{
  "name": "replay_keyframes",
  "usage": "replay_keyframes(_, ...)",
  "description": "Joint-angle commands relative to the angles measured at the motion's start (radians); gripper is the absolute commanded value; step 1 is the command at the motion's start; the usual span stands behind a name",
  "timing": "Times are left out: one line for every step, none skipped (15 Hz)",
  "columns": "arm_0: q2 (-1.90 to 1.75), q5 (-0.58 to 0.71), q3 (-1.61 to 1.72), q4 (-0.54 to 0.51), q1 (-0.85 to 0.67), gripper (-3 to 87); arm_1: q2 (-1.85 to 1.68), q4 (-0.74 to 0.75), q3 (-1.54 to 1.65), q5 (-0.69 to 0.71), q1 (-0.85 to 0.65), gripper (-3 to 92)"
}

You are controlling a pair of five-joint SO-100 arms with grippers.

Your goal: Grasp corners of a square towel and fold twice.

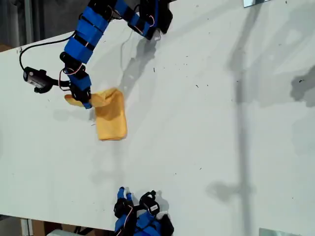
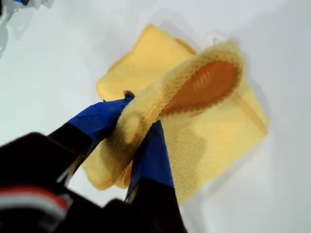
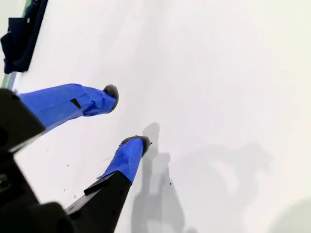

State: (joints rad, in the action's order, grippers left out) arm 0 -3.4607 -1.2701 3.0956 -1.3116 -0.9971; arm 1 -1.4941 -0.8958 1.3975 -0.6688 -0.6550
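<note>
— Where is the cloth?

— My first gripper [image 2: 138, 128] is pinching a hemmed corner [image 2: 204, 82] of the soft yellow-orange towel [image 1: 110, 118], folded towards the exterior view's left on the white table [image 1: 206, 123].

— The risk?

— It's bunching; the pinched corner might slip out. My second gripper [image 3: 127, 121] is hanging spread, holding nothing.

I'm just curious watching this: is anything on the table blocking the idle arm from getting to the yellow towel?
Nothing visible. My second gripper is open over bare table, and the stretch to the towel is bare. My first gripper already pinches a fold of it.
</note>
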Motion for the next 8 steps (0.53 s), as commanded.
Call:
replay_keyframes(-0.005, -0.005, 0.003, -0.011, -0.026, 15.6, 0.206, 0.037, -0.291, 0.041, 0.066, -0.1)
replay_keyframes(-0.005, -0.005, 0.003, -0.011, -0.028, 15.6, 0.313, 0.046, -0.382, 0.04, 0.089, -0.1)
replay_keyframes(-0.005, -0.003, 0.003, -0.009, -0.029, 15.2, 0.413, 0.058, -0.451, 0.035, 0.115, -0.1)
replay_keyframes(-0.005, -0.003, 0.003, -0.009, -0.031, 14.9, 0.489, 0.071, -0.506, 0.034, 0.135, -0.1)
replay_keyframes(-0.005, -0.003, 0.003, -0.009, -0.031, 14.8, 0.52, 0.091, -0.518, 0.031, 0.143, -0.1)
replay_keyframes(-0.005, -0.003, 0.003, -0.009, -0.031, 14.8, 0.526, 0.1, -0.52, 0.029, 0.143, -0.1)
replay_keyframes(-0.005, -0.003, 0.003, -0.009, -0.029, 14.7, 0.529, 0.101, -0.518, 0.028, 0.14, -0.1)
replay_keyframes(-0.005, -0.003, 0.003, -0.009, -0.029, 14.7, 0.537, 0.106, -0.517, 0.025, 0.137, -0.1)
